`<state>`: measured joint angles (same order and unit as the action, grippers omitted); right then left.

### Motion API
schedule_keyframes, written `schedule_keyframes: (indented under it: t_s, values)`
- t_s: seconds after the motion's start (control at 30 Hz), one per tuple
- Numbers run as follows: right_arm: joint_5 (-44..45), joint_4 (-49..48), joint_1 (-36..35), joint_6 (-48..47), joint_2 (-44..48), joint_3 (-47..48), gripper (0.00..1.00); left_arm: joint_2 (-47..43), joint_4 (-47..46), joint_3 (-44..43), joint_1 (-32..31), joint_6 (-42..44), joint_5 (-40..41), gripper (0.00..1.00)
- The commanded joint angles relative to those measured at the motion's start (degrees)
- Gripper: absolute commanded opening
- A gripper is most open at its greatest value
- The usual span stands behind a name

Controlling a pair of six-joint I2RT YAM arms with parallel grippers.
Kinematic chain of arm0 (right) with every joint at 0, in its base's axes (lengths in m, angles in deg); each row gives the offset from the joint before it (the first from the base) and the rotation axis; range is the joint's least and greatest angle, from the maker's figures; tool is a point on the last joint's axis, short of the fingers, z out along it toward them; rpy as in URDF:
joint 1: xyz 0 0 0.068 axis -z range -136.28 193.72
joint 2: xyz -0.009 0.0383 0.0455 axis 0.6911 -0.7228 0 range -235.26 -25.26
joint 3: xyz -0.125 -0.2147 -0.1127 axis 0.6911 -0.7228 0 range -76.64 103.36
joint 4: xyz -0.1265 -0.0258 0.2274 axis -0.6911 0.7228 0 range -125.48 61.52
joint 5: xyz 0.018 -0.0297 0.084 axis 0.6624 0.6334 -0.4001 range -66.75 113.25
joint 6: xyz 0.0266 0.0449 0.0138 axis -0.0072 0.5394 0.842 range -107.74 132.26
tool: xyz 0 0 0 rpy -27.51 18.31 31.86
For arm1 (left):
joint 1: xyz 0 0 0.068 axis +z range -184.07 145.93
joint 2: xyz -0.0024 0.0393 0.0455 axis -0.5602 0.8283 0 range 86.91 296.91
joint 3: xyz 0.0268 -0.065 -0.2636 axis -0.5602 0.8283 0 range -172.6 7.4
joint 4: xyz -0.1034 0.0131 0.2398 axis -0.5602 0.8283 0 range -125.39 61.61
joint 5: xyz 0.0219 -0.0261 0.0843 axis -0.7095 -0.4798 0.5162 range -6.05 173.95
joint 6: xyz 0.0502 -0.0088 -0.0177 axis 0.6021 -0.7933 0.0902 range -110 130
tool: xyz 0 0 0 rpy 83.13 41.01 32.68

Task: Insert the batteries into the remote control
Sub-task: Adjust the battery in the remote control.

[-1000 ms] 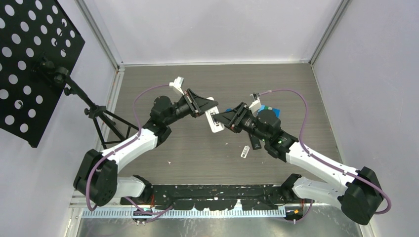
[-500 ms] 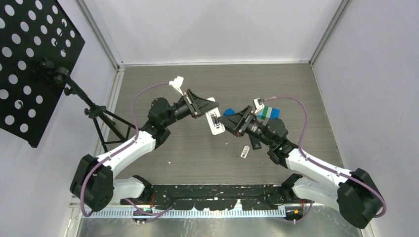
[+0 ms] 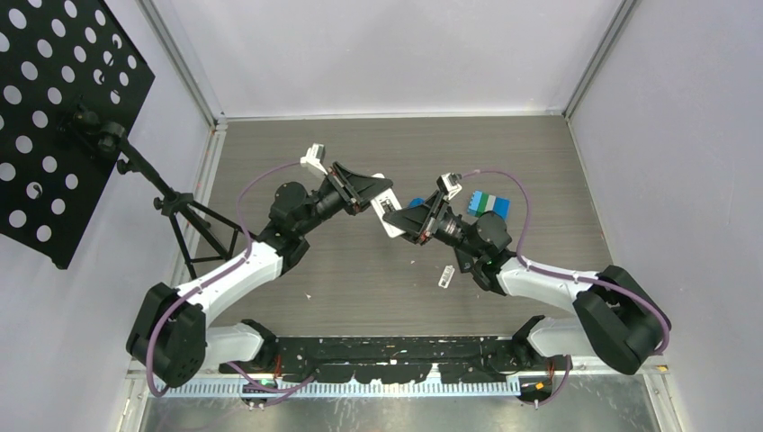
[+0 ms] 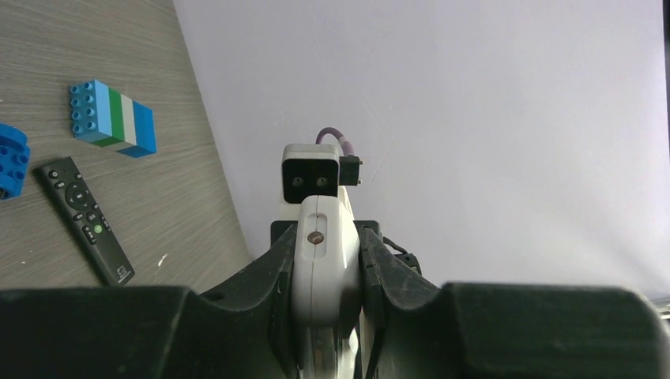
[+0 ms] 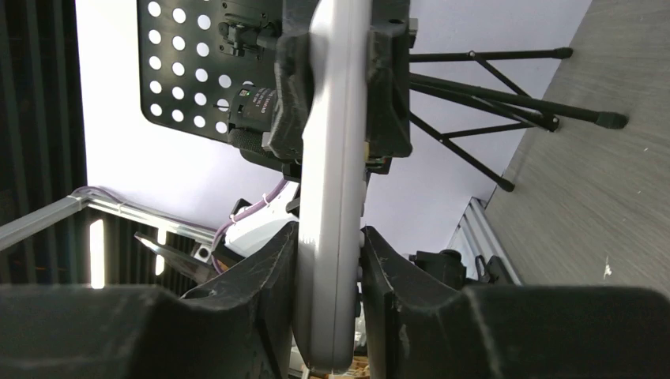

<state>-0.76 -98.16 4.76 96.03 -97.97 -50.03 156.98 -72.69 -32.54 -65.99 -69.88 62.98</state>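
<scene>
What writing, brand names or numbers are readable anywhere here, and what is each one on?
No text here is legible.
Black remote: a small white mark at its lower end, too small to read.
Sticker on the left end effector: white print, blurred.
White remote: no print shows.

Overhead view was bright and even, shadows on the table (image 3: 351, 279) were faint, wrist views had blurred fingers (image 4: 118, 332) up close (dark, little detail), a light strip (image 5: 96, 253) glared at left.
</scene>
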Motion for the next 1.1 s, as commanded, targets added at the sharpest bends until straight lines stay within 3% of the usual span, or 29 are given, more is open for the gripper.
schedule_keyframes:
  t_s: [0.0,0.1,0.2,0.33,0.43,0.6,0.83,1.07]
  values:
    - [-3.8,-7.3,-0.2,2.2,-0.7,3.0,0.28,-2.8,0.4,-0.7,0.1,-1.0,1.4,0.02]
    - [-5.6,-5.3,-0.1,1.3,-0.8,4.1,0.12,-3.3,1.6,-1.3,1.0,-0.8,-1.4,0.25]
    - [-8.5,-2.8,0.7,0.0,-0.1,5.1,0.03,-4.1,3.4,-2.1,3.9,0.7,-8.9,0.50]
    - [-14.9,-0.4,2.6,-1.3,1.0,6.5,0.01,-5.6,12.7,-5.1,9.5,8.2,-21.6,0.64]
    - [-21.2,3.2,2.8,-3.4,1.2,8.5,0.01,-6.5,20.2,-7.2,11.3,13.5,-27.4,0.68]
    - [-27.1,15.7,3.0,-10.0,2.3,10.8,0.01,-6.3,21.4,-9.0,12.0,15.1,-34.5,0.63]
    - [-26.4,35.6,3.2,-23.0,4.9,15.3,0.01,-6.0,26.3,-8.8,12.0,18.6,-41.2,0.29]
    - [-26.0,41.9,3.4,-27.1,4.7,16.8,0.01,-6.6,31.3,-8.7,12.1,22.3,-41.2,0.24]
